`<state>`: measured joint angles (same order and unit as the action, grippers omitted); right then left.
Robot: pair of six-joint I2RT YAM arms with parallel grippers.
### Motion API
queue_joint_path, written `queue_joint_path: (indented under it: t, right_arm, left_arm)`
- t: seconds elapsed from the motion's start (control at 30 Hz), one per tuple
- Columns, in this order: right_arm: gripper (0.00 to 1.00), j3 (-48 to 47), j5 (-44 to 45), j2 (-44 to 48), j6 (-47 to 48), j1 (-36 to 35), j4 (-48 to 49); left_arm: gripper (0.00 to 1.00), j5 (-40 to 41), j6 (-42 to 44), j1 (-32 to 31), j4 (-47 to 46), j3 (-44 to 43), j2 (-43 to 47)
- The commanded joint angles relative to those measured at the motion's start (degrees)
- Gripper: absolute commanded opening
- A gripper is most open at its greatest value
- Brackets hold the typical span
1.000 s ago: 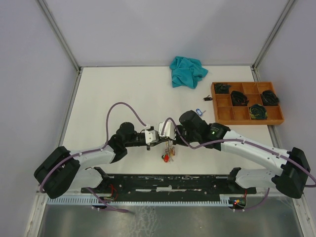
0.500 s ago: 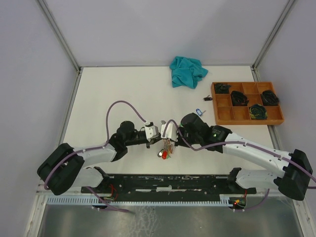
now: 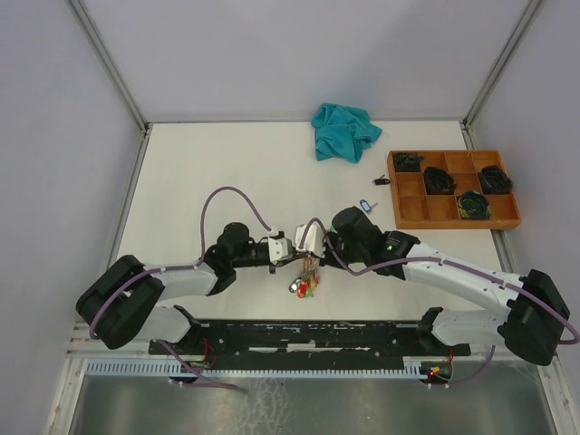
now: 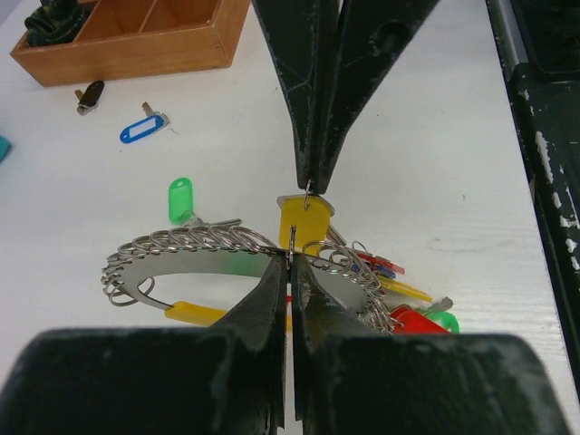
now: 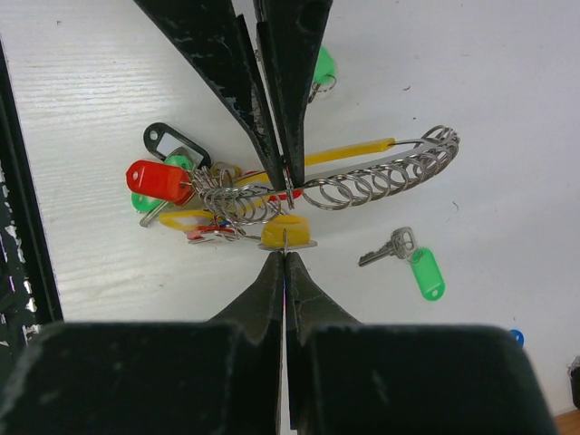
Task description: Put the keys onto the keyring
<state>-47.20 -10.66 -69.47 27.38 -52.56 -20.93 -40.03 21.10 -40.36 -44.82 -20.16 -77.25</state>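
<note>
**A:** Nearest, at the bottom centre of the left wrist view, pinching what with the left gripper (image 4: 290,272)?

**B:** Pinching the keyring (image 4: 208,237) on its thin wire, jaws pressed together. Looks raised off the table (image 4: 453,136), though hard to be sure. Strung with small split loops, with the keys (image 4: 408,313) bunched at lower right.

**A:** And just beyond?

**B:** Meets the right gripper (image 4: 309,181), pointing down from the top of the frame. Also pressed together, nipping the little loop of a yellow tag (image 4: 304,225) right beside the wire.

**A:** Feel of it all?

**B:** Judging by looks: light, stiff, springy wire and slick metal — likely to twist or slide in a two-finger pinch. Best to hold the ring on bare wire clear of the loops. Best to take each key by its loop or flat tag, not the blade. Expect the dangling bunch to swing and drag.

**A:** Further out?

**B:** Leaves a green-tagged key (image 4: 181,199) loose on the table, left of centre. Then a blue tag (image 4: 143,129) and a small dark piece (image 4: 88,95) at upper left — close to the wooden tray (image 4: 136,50) in the corner.
</note>
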Motion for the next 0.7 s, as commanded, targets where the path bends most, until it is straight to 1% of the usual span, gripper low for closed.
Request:
queue_joint_path:
  t: [0.0,0.17,0.43,0.67]
  right_arm:
    - [0.01,0.6,-3.7,0.9,1.3,1.1,3.5]
    - [0.01,0.4,-5.1,0.9,2.4,1.1,3.4]
    - [0.01,-1.5,-6.4,-0.2,4.2,1.1,0.9]
    - [0.01,-2.3,-2.5,-1.0,5.3,-0.5,0.7]
  left_arm:
    - [0.03,-2.5,9.5,0.2,-6.6,1.2,0.3]
    - [0.03,-2.3,14.6,0.1,-6.8,2.1,0.7]
    - [0.03,1.1,20.3,-1.1,-5.3,2.8,2.1]
    - [0.03,1.7,21.5,-1.5,-3.5,2.7,3.3]
